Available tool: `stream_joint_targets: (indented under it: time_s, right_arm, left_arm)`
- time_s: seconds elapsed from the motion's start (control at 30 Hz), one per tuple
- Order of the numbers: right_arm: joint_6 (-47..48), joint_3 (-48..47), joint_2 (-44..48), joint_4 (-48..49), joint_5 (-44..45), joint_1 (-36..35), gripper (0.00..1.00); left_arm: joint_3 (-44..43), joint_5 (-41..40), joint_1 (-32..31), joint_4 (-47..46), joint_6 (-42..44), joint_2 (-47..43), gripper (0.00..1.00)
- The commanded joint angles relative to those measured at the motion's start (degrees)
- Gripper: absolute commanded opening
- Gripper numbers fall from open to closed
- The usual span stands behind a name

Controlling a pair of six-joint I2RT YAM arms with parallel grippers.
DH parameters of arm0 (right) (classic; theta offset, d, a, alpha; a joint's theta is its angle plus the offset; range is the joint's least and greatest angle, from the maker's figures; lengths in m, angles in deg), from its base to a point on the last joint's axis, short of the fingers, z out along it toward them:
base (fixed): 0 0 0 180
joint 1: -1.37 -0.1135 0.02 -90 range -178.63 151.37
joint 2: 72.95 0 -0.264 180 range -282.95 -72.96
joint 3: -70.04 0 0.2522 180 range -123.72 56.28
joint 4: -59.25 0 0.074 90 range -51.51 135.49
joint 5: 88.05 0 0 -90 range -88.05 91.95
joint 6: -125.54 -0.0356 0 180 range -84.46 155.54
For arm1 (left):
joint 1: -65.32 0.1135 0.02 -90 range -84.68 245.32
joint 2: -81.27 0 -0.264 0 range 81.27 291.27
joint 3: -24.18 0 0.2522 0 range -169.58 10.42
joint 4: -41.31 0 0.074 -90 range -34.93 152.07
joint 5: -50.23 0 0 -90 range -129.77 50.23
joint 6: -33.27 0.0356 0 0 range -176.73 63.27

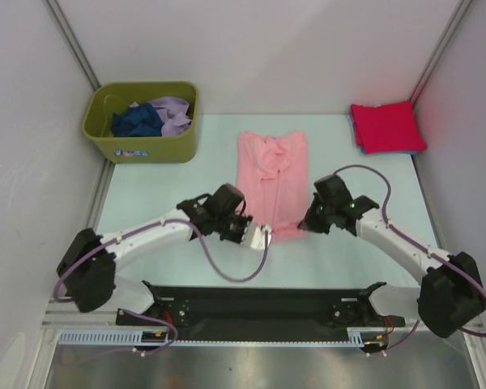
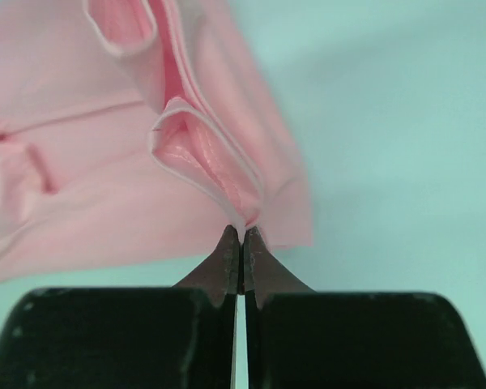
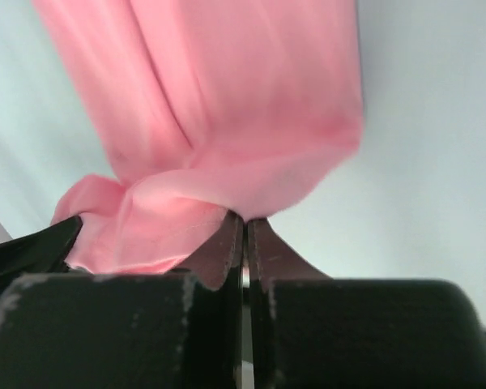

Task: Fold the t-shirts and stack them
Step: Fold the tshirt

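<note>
Two crumpled garments, a navy cloth shirt (image 1: 136, 121) and a lavender cloth shirt (image 1: 175, 113), lie in the olive-green plastic bin (image 1: 146, 149) at the far left of the pale green desk (image 1: 146, 194). The left hand (image 2: 241, 241) is closed tight, pinching the near left corner of the large light pink cloth t-shirt (image 1: 271, 166), which lies lengthwise mid-desk. The right hand (image 3: 245, 231) is likewise clamped on its near right corner. Far right, a folded red cloth shirt (image 1: 386, 126) rests on a light blue cloth shirt (image 1: 385, 152).

Perhaps five t-shirts: pink (image 1: 271, 182), red (image 1: 386, 126), blue (image 1: 382, 152), navy (image 1: 138, 121), lavender (image 1: 175, 113); one bin (image 1: 174, 146).
</note>
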State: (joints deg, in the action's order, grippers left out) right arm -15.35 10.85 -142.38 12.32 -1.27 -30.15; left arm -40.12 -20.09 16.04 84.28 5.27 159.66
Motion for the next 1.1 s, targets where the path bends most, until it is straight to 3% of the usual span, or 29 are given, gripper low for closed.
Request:
stream_joint_targets:
  time_s: [0.0,0.13,0.33,0.57,0.63,0.7,0.8,0.93,0.97,1.07]
  right_arm:
    - [10.4,-7.9,-7.8,1.8,-6.1,7.9,0.00]
    - [15.6,-19.3,-20.8,2.6,-8.0,13.5,0.00]
    - [18.0,-34.5,-36.4,2.8,-8.6,18.1,0.00]
    - [16.9,-39.7,-45.9,4.4,-10.3,20.4,0.00]
    - [16.4,-40.1,-47.4,6.4,-11.5,20.6,0.14]
    - [16.3,-41.0,-48.9,7.6,-12.8,21.1,0.40]
    - [16.0,-45.1,-50.0,5.8,-8.8,22.5,0.52]
    - [18.9,-51.7,-49.8,2.4,-4.5,24.1,0.56]
    - [21.2,-54.0,-49.5,-0.3,-1.3,24.1,0.56]
    - [23.7,-51.5,-44.9,-0.9,2.4,24.1,0.56]
  left_arm:
    - [-11.0,2.0,5.9,4.8,-3.1,8.3,0.00]
    - [-24.1,0.5,12.2,5.3,-4.4,20.2,0.00]
    - [-44.8,-3.9,15.9,8.1,-8.5,37.4,0.00]
    - [-48.4,-6.1,18.3,6.3,-7.9,43.2,0.00]
    - [-49.7,-6.3,18.4,6.2,-8.4,44.5,0.00]
    - [-50.3,-7.5,18.4,5.5,-9.6,45.2,0.01]
    - [-51.3,-11.1,18.9,4.1,-12.8,46.1,0.02]
    - [-52.1,-14.5,20.1,2.0,-19.1,46.5,0.21]
    - [-51.9,-16.1,20.2,1.4,-19.8,46.7,0.22]
    - [-52.6,-16.4,20.4,-0.1,-22.7,46.5,0.51]
